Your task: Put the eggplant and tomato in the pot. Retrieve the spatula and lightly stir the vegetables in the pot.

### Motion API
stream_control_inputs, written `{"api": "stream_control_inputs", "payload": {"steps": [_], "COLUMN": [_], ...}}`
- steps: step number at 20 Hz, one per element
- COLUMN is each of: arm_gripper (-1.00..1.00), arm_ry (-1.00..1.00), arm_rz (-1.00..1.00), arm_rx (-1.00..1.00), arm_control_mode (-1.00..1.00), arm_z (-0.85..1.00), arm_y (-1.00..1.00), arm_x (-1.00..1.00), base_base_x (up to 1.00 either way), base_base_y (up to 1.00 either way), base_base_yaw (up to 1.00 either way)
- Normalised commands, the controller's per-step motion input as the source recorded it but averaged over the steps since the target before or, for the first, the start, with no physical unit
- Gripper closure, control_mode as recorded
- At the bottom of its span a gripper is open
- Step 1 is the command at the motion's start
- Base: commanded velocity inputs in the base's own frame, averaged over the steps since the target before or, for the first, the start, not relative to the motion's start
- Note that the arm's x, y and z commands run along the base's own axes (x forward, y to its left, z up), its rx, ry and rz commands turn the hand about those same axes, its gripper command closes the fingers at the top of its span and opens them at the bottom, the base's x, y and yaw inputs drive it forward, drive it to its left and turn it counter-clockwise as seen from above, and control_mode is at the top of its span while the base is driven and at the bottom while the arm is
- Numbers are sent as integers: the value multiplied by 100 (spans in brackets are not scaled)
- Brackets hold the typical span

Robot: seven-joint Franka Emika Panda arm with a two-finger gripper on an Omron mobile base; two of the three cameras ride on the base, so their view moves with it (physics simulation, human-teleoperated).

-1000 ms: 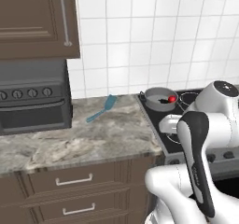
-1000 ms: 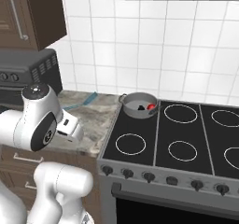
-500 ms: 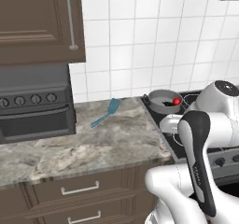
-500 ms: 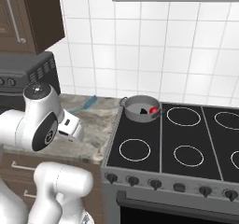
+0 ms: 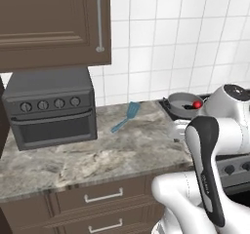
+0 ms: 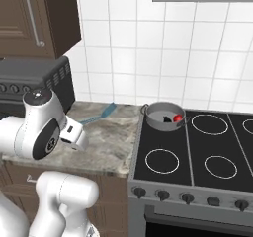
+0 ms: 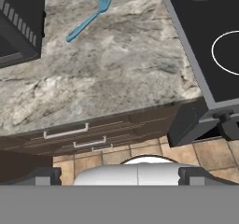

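Left base view: the spatula [image 5: 125, 117] is seen lying flat on the marble counter [image 5: 97, 160], at about 3 o'clock from the toaster oven [image 5: 51, 106] and well apart from the pot [image 5: 184, 102]. The tomato [image 5: 197, 104] is found inside the pot (its red skin shows plainly); something dark beside it in the right base view may be the eggplant [image 6: 166, 118], though this cannot be confirmed. The pot is set on the stove [image 6: 197, 152] at its 10 o'clock burner. The gripper [image 7: 119, 174] is spread wide over the counter edge, with nothing held.
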Motion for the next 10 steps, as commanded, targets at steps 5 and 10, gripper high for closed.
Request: {"api": "stream_control_inputs", "payload": {"steps": [5,10], "arm_gripper": [-100,-100], "arm_ry": [0,0], "arm_rz": [0,0], "arm_rx": [0,0], "arm_control_mode": [100,100], "arm_z": [0,0], "arm_y": [0,0], "arm_x": [0,0], "base_base_x": [43,53], "base_base_y": [21,16], "base_base_yaw": [1,8]}}
